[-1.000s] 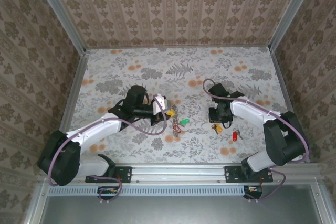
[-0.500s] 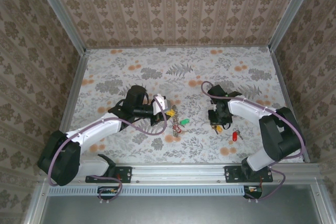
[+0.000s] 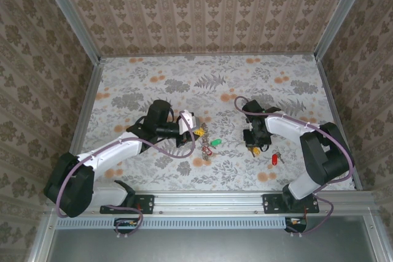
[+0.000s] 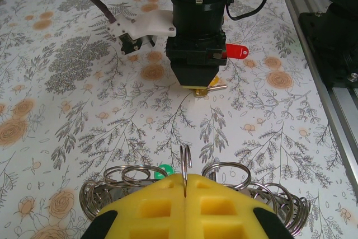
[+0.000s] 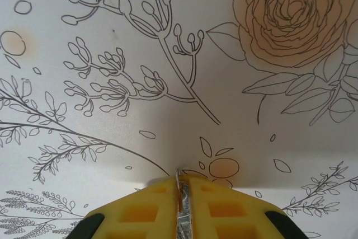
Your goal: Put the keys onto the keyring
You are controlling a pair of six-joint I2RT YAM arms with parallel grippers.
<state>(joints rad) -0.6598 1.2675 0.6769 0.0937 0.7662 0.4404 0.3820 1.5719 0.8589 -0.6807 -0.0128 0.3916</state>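
My left tool [image 4: 185, 186] is pressed together on one upright loop of the keyring [image 4: 226, 164]. The rest of its thin wire coils fan out in the air to either side of my pads. The ring looks light and springy, likely to twist in a loose hold, so I judge a firm pinch on a single loop to be the right grip. A green key [image 3: 215, 143] lies on the table by the coils; whether it is touching them I cannot tell. Further right, well apart from the ring, my right tool [image 5: 180, 186] points straight down at the table. Its pads are closed on a thin strip of metal, which I take to be the blade of the yellow key [image 4: 205, 89] peeping out beneath its tip. These keys are small, stiff and slick, so the flat blade is best pinched squarely. A red key [image 4: 236, 51] lies near, to its right.
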